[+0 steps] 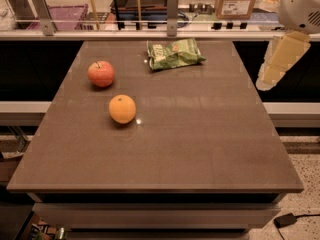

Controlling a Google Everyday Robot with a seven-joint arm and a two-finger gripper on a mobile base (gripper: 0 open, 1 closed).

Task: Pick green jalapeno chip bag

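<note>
The green jalapeno chip bag (174,53) lies flat near the far edge of the brown table (200,144), a little right of centre. It is crinkled and shiny, with a white patch at its left end. My gripper (278,62) is a pale cream part hanging from the white arm joint (300,6) at the right edge of the view. It is above the table's right side, well to the right of the bag and apart from it. Nothing is in the gripper.
A red apple (101,74) sits at the far left of the table and an orange (122,109) in front of it. A rail with posts (172,6) and a cardboard box (236,0) stand behind the far edge.
</note>
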